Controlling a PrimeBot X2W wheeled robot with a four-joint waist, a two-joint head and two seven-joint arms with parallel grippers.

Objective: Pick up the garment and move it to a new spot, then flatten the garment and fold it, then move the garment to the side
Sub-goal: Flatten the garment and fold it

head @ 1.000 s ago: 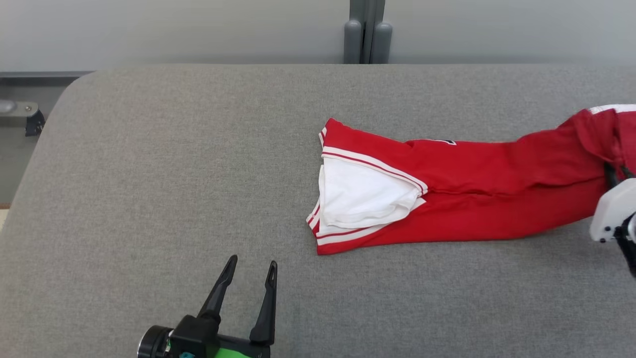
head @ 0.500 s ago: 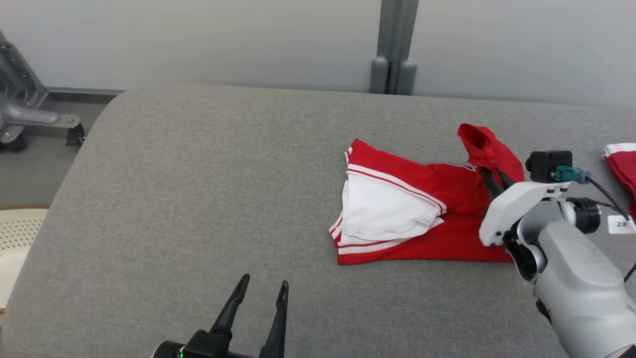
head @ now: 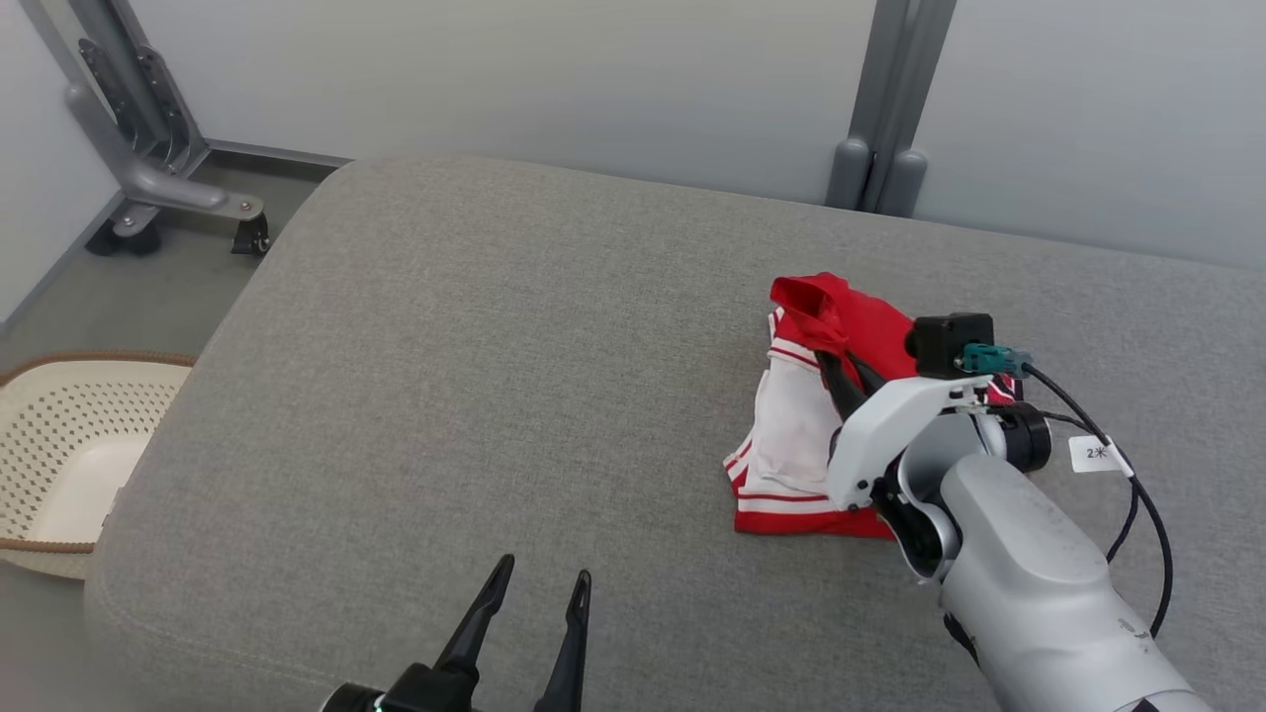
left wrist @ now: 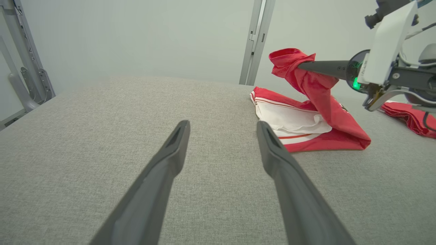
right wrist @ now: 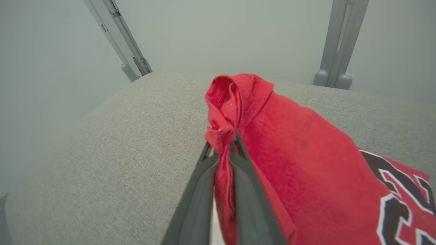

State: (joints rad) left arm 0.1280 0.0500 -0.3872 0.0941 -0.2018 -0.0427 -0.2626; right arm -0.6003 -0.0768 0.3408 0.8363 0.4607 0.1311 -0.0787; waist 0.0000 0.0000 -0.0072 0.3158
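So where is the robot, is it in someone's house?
Probably not a house. It looks like a robot practice room: a big grey padded table for folding, plain pale wall panels with metal posts, and a laundry basket on the floor.

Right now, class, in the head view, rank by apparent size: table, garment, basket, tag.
1. The table, largest by far.
2. The garment and basket: too alike to rank; the basket is cropped, the right arm hides part of the garment.
3. The tag, smallest.
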